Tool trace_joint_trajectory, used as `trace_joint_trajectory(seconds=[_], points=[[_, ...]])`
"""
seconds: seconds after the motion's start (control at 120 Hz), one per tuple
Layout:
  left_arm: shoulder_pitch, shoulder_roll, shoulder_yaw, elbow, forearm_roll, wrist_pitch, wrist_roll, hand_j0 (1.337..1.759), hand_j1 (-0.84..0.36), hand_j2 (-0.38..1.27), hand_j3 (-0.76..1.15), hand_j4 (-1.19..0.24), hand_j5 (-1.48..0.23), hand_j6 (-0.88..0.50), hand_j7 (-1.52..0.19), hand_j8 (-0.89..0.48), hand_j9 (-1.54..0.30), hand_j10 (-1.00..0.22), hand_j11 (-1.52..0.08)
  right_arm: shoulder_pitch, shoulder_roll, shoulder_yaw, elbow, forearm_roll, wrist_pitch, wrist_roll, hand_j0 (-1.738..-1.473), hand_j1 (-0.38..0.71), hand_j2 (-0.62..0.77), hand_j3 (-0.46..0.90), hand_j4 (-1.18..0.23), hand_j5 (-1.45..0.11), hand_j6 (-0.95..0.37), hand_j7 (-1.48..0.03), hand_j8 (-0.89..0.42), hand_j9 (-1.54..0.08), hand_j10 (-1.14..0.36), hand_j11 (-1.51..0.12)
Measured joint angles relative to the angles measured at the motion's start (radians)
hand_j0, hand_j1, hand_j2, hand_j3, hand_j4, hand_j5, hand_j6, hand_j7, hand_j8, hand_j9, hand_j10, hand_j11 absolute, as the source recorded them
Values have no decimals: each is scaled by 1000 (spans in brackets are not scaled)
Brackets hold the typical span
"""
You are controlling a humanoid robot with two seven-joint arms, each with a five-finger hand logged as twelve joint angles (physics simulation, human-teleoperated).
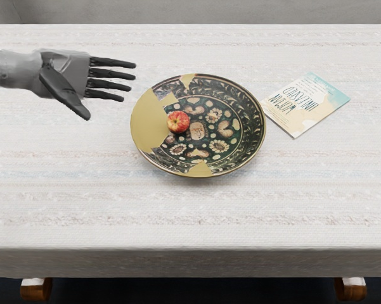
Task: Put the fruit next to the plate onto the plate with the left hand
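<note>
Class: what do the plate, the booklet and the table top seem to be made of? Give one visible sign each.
Plate: probably glazed ceramic; painted floral pattern, gold patches.
Booklet: paper; flat, thin, printed cover.
Table top: looks like woven cloth; fine striped texture, matte.

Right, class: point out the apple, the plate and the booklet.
apple [178, 121]: head view, middle of its red skin.
plate [147, 120]: head view, bare gold patch at left.
booklet [306, 104]: head view, middle of its cover.
</note>
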Motion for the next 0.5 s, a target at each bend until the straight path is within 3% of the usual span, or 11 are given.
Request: trace_joint_trajectory(seconds=[0.142, 0.342, 0.5], points=[[98, 95, -1, -14, -75, -9, 0, 1658, 322, 5, 0, -21, -31, -20, -31, -20, -31, -22, -31, 0, 0, 0, 4, -2, 0, 0, -1658, -349, 0, 0, 0, 0, 0, 0, 0, 0, 0, 0], [104, 230, -2, -17, -108, -12, 0, 1658, 328, 3, 0, -16, -23, -15, -23, -15, -23, -16, -23, 4, 0, 0, 20, -3, 0, 0, -1658, -349, 0, 0, 0, 0, 0, 0, 0, 0, 0, 0], [102, 221, -1, -37, -119, -12, 0, 1658, 330, 2, 0, -14, -20, -13, -20, -13, -21, -14, -21, 7, 0, 1, 30, -3, 0, 0, -1658, -349, 0, 0, 0, 0, 0, 0, 0, 0, 0, 0]])
